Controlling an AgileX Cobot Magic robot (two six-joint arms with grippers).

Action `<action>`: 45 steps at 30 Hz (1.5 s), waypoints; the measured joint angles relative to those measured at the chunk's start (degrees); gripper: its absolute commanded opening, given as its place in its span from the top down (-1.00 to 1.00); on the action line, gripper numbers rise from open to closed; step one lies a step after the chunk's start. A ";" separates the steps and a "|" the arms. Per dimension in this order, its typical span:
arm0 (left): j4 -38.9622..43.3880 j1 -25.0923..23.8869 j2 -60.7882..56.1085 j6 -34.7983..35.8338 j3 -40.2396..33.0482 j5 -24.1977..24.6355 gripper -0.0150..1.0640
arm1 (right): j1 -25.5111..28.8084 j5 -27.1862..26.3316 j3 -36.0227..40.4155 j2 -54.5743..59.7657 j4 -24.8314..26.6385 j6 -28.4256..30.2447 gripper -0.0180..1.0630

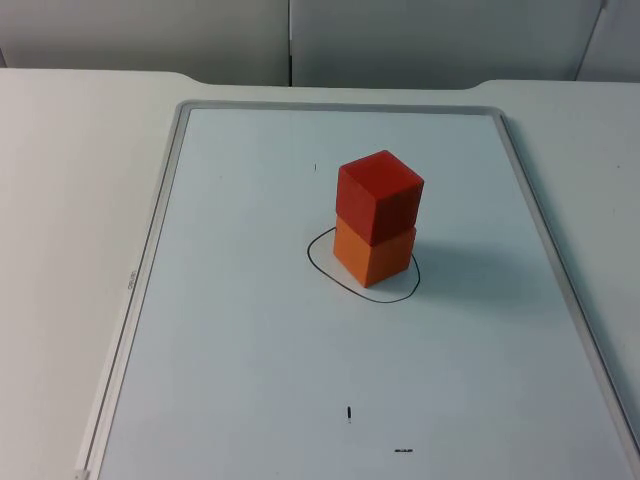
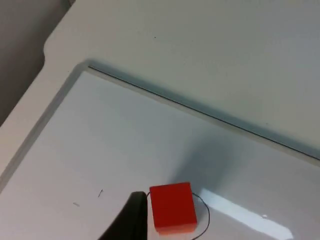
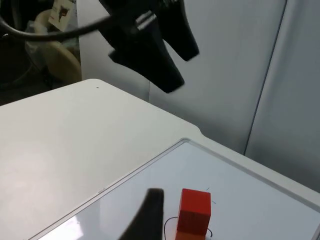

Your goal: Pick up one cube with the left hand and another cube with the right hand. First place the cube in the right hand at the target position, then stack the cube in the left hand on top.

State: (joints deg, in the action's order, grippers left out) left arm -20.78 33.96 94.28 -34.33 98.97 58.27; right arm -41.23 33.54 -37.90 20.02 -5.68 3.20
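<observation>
Evidently, the stacking had been completed: a red cube (image 1: 379,194) was seen resting squarely on an orange cube (image 1: 373,253), and the pair stood inside a hand-drawn black ring (image 1: 325,270) near the middle of a framed whiteboard (image 1: 160,215) laid on the white table (image 1: 70,150). The upper cube was turned very slightly against the lower one, yet its faces were nearly flush and no overhang worth noting could be made out.

The left gripper (image 2: 131,217) was held above the board just beside the red cube (image 2: 172,207), apart from it; one black fingertip was seen, and its fingers were open. The right gripper (image 3: 149,212) was held higher and further off, looking toward the stack (image 3: 194,212), with the left arm (image 3: 150,42) raised against the grey partition (image 3: 235,75); its finger state could not be told.

The step in hand was judged to be the retreat. It would be done well if both arms were drawn up and away along clear lines, the left one lifted first and straight, so that the tower was not brushed sideways. A slow start would be advised, since a two-cube stack is likely to be toppled by a light knock.
</observation>
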 measured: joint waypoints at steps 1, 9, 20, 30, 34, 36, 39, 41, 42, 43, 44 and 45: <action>1.54 0.00 -2.31 1.05 -1.11 0.40 -0.89 | 0.00 -0.42 0.00 0.00 0.00 0.00 -0.64; 4.65 0.00 -16.99 3.74 -17.20 -1.63 -0.89 | 0.00 -0.92 0.00 0.00 0.26 0.11 -0.64; 5.08 0.00 -44.33 6.20 -44.81 -7.32 -0.89 | 0.00 2.64 0.00 0.00 6.49 7.50 -0.64; 7.87 0.00 -67.09 13.64 -56.98 -7.24 -0.89 | 0.00 1.94 5.22 0.00 8.59 8.67 -0.64; 12.29 0.00 -77.20 20.92 -61.14 -4.96 -0.89 | 0.00 0.63 8.89 0.00 9.92 8.78 -0.64; 13.48 0.00 -80.23 22.92 -62.29 -3.11 -0.89 | 0.00 0.48 9.22 0.00 10.03 8.78 -0.64; 14.69 0.00 -84.45 26.16 -63.57 -1.18 -0.89 | 0.00 0.10 9.21 0.00 10.03 8.93 -0.64; 15.60 0.00 -87.43 28.34 -64.40 0.31 -0.89 | 0.00 -0.12 9.21 0.00 10.03 8.92 -0.64; 16.01 0.00 -88.56 28.89 -64.83 0.86 -0.89 | 0.00 -0.27 9.33 0.00 10.03 8.92 -0.64; 16.25 0.00 -89.84 29.30 -65.19 1.84 -0.89 | 0.00 -0.52 9.56 0.00 10.03 8.92 -0.64; 16.25 0.00 -89.84 29.30 -65.19 1.84 -0.89 | 0.00 -0.52 9.56 0.00 10.03 8.92 -0.64; 16.50 0.00 -90.82 29.66 -65.69 2.32 -0.89 | 0.00 -0.52 9.55 0.00 10.03 8.92 -0.64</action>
State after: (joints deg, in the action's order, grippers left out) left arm -4.28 33.96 3.45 -4.67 33.28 60.59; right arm -41.23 33.02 -28.35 20.02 4.36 12.12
